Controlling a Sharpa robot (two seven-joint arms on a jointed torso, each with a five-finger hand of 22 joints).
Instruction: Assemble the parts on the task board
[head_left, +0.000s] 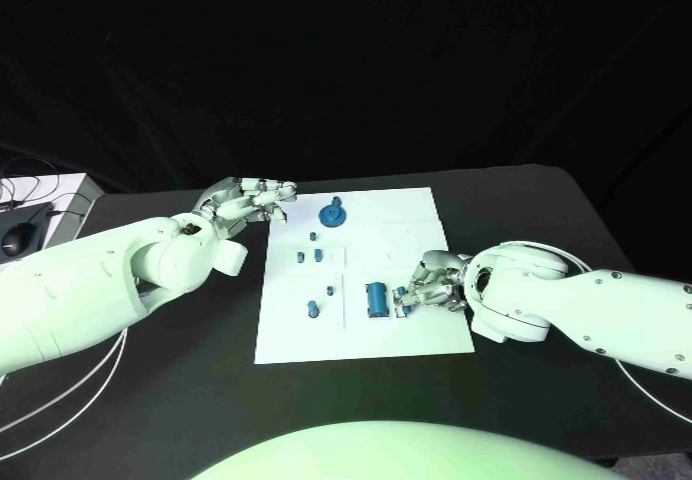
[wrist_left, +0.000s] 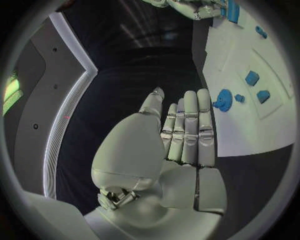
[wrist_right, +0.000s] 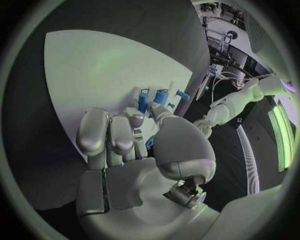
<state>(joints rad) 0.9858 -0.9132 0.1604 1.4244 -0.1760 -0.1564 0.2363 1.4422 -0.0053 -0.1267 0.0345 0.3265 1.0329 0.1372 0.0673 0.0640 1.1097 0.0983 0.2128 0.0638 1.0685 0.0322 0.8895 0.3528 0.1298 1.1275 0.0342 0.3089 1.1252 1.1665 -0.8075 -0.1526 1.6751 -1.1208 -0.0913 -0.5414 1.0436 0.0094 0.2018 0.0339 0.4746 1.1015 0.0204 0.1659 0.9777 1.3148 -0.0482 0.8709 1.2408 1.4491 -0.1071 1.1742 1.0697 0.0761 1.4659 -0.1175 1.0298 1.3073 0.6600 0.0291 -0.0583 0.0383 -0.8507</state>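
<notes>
**Right hand at a blue part on the board; left hand flat beside the board's far corner**

The right hand (head_left: 440, 285) sits at the right edge of the task board (head_left: 389, 215), right of centre in the head view, its fingers (head_left: 423, 268) curled inward onto the plate. In the right wrist view they close around a small blue part (wrist_right: 145, 102) at their tips; it appears pinched between thumb and fingers, though the fingers hide much of it. Just left of the fingertips in the head view lies a dark blue cylinder (head_left: 378, 298), on its side on the board, with a tiny blue piece (head_left: 401, 313) beside it.

The left hand (head_left: 248, 201) hangs at the board's upper left corner, holding nothing. The left wrist view shows its fingers (wrist_left: 187, 127) straight and pressed side by side, the palm flat, over the black table (head_left: 173, 380) beside the board's edge.

Near that hand lies a blue gear (head_left: 333, 214), round and toothed. Below it two small blue blocks (head_left: 312, 236) sit on a raised white panel, and lower left on the board lie more small blue pegs (head_left: 313, 306). The board is a white rectangular plate. Grey equipment with cables (head_left: 36, 210) stands at the left edge of the frame.
</notes>
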